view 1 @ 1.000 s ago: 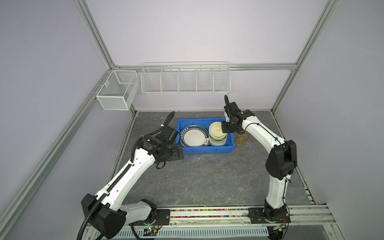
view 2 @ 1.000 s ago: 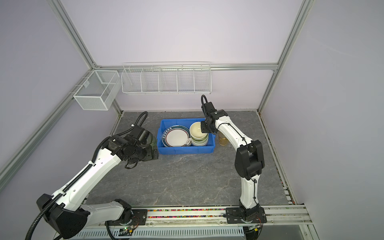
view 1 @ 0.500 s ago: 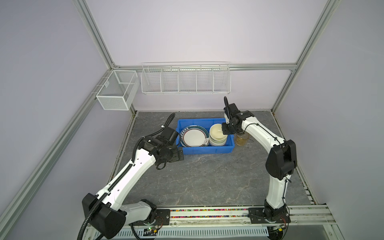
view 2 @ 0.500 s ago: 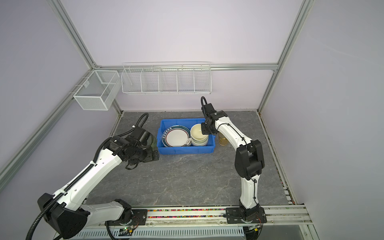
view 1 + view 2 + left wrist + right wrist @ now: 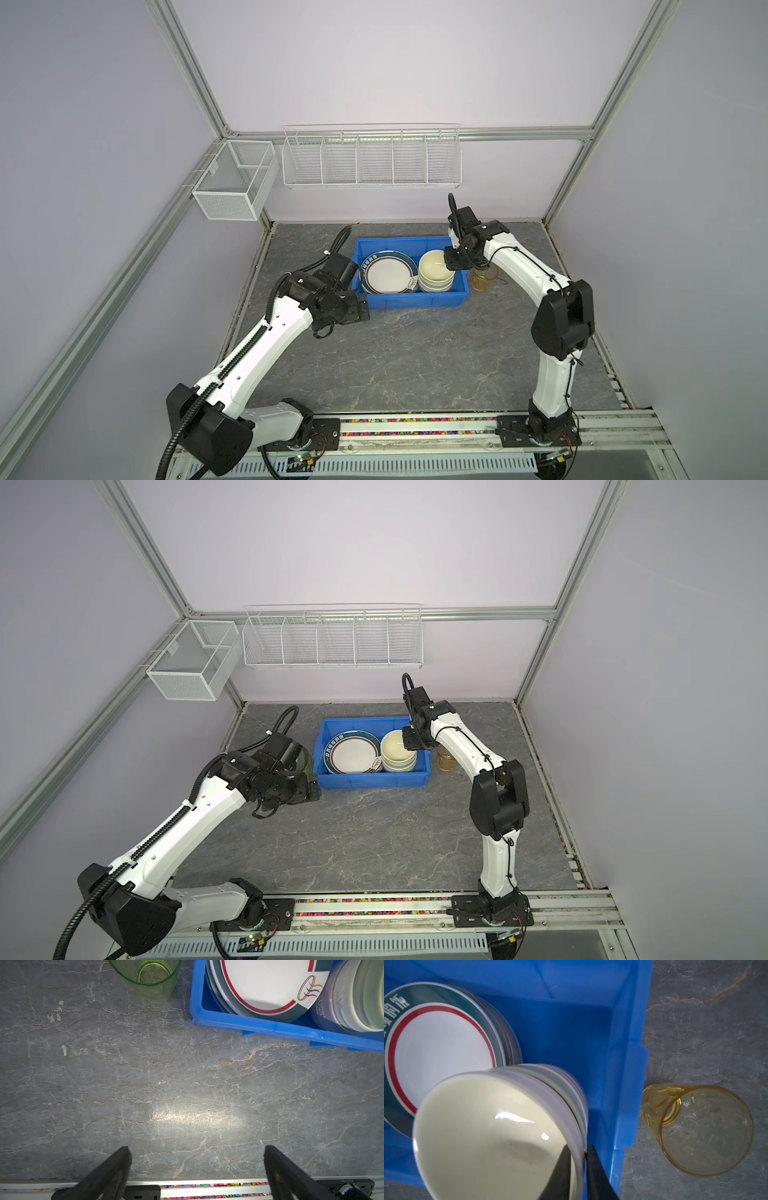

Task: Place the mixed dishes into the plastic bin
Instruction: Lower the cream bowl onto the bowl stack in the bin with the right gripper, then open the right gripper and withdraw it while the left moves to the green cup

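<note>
Since the plastic bin [image 5: 411, 300] on the surface [image 5: 415, 353] already held the plates [image 5: 388, 277] and the cream bowl [image 5: 492, 1126] sat atop its stack, the right tool [image 5: 579, 1147], astride that bowl's rim (whether still pinching, I could not tell), needed to part fully and lift straight. The left tool [image 5: 196, 1148] hung wide apart, empty. The amber cup [image 5: 706, 1130] and green cup [image 5: 149, 978] stood outside. Since a second earlier, hardly anything had moved.

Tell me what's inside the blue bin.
In the blue bin: a teal-red rimmed plate tops a plate stack; a cream bowl tops nested bowls. Lower plates' faces and lower bowls' insides are covered.
</note>
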Available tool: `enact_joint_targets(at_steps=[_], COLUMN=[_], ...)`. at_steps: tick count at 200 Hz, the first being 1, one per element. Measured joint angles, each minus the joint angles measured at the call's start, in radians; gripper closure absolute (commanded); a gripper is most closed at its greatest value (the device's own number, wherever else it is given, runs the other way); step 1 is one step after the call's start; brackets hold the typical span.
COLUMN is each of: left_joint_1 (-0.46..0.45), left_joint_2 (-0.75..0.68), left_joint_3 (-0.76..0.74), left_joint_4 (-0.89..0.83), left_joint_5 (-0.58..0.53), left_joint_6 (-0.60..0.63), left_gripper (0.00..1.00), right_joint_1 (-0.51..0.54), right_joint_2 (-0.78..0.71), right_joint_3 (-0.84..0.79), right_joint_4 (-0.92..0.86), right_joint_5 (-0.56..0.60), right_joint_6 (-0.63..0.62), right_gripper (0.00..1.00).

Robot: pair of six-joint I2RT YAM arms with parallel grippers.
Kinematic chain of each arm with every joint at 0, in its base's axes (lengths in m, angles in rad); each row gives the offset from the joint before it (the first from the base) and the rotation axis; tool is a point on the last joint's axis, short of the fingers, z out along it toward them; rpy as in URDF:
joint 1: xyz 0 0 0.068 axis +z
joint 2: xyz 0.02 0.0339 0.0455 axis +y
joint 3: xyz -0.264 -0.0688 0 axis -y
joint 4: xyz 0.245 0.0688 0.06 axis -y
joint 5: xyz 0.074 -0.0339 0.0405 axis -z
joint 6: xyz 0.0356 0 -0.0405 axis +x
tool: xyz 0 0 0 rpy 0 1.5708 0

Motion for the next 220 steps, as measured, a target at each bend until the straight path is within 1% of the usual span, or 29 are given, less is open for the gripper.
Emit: enact_joint_targets(at_steps=[26, 52, 70, 82, 122, 136, 138, 143, 146, 160, 179, 200, 220], left_joint_1=[0.000, 0.000, 0.000, 0.002, 0.011, 0.019, 0.021, 0.025, 0.028, 0.049, 0.100, 0.178, 0.261], left_joint_2=[-0.001, -0.005, -0.007, -0.007, -0.005, 0.003, 0.005, 0.010, 0.012, 0.026, 0.051, 0.086, 0.116], left_joint_3=[0.000, 0.000, 0.000, 0.000, 0.002, 0.012, 0.015, 0.021, 0.024, 0.040, 0.056, 0.069, 0.085], left_joint_4=[0.000, 0.000, 0.000, 0.000, -0.002, -0.004, -0.004, -0.005, -0.004, -0.005, -0.005, -0.004, -0.003], left_joint_5=[0.000, -0.001, -0.004, -0.008, -0.018, -0.022, -0.023, -0.024, -0.024, -0.024, -0.019, -0.015, -0.011], left_joint_6=[0.000, 0.000, 0.000, 0.000, 0.001, 0.005, 0.005, 0.008, 0.008, 0.023, 0.046, 0.076, 0.109], left_gripper=[0.01, 0.01, 0.01, 0.01, 0.01, 0.01, 0.01, 0.01, 0.01, 0.01, 0.01, 0.00, 0.03], right_joint_1=[0.000, 0.000, 0.000, 0.000, 0.000, 0.000, 0.000, 0.000, 0.000, 0.000, 0.000, 0.003, 0.008], right_joint_2=[0.000, -0.008, -0.047, -0.090, -0.294, -0.366, -0.372, -0.395, -0.406, -0.450, -0.501, -0.568, -0.643], right_joint_3=[0.000, -0.001, -0.013, -0.022, -0.080, -0.125, -0.130, -0.146, -0.154, -0.194, -0.261, -0.362, -0.467], right_joint_4=[0.001, 0.007, 0.018, 0.023, 0.056, 0.071, 0.071, 0.072, 0.073, 0.076, 0.077, 0.082, 0.087], right_joint_5=[-0.005, -0.005, 0.000, 0.006, 0.010, 0.006, 0.004, 0.003, 0.002, -0.005, -0.014, -0.029, -0.045], right_joint_6=[-0.002, 0.001, 0.001, 0.003, 0.013, 0.019, 0.015, 0.024, 0.018, 0.030, 0.036, 0.046, 0.055], right_gripper=[0.61, 0.58, 0.55, 0.49, 0.23, 0.01, 0.02, 0.10, 0.12, 0.12, 0.12, 0.12, 0.12])
